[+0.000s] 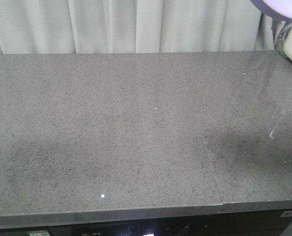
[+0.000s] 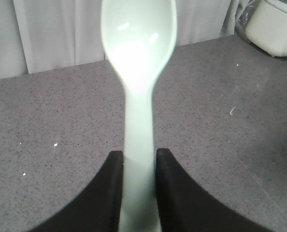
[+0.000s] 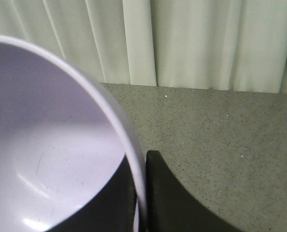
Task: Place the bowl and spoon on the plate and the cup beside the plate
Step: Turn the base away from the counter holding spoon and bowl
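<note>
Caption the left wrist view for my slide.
Left gripper pinching pale mint plastic spoon by its handle above grey speckled countertop.

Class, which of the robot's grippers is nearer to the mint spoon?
Left. The left gripper is shut on the spoon by its handle. The right gripper grips the lavender bowl by its rim; no spoon shows in its view.

The counter (image 1: 136, 132) is mid-grey with fine dark speckle and a few white flecks. The spoon (image 2: 138, 58) is plain pale mint-white; bowl (image 3: 42, 145) plain lavender, paler at the rim edge. Both left hand (image 2: 139, 153) and right hand (image 3: 141, 179) are black; curtain (image 1: 136, 24) off-white, unpatterned.
</note>
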`<state>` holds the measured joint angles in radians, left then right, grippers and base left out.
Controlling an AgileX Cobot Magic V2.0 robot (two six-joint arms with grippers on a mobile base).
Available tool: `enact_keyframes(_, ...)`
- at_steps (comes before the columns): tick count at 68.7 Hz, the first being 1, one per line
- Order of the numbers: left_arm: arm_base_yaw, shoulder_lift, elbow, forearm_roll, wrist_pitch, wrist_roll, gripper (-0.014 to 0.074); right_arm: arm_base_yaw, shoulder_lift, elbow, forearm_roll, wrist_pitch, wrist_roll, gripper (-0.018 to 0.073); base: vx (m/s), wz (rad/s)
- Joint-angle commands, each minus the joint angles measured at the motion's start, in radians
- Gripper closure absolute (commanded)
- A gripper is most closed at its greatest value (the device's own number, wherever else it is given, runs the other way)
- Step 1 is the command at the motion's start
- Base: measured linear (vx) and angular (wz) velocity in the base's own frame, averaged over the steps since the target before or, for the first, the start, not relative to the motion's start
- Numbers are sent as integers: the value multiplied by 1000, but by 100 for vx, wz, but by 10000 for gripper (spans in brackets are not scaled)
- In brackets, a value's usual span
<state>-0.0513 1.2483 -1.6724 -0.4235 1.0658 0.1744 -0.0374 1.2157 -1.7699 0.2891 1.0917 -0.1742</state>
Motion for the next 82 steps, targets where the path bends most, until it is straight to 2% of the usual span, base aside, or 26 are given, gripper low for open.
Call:
enact_keyframes(1, -2, -20, -27, -34, -59, 0, 603, -5, -18, -26, 13, -70, 2, 569, -2, -15)
enact_keyframes(82, -2, -20, -27, -34, -59, 0, 603, -5, -18, -26, 13, -71, 3, 569, -3, -33)
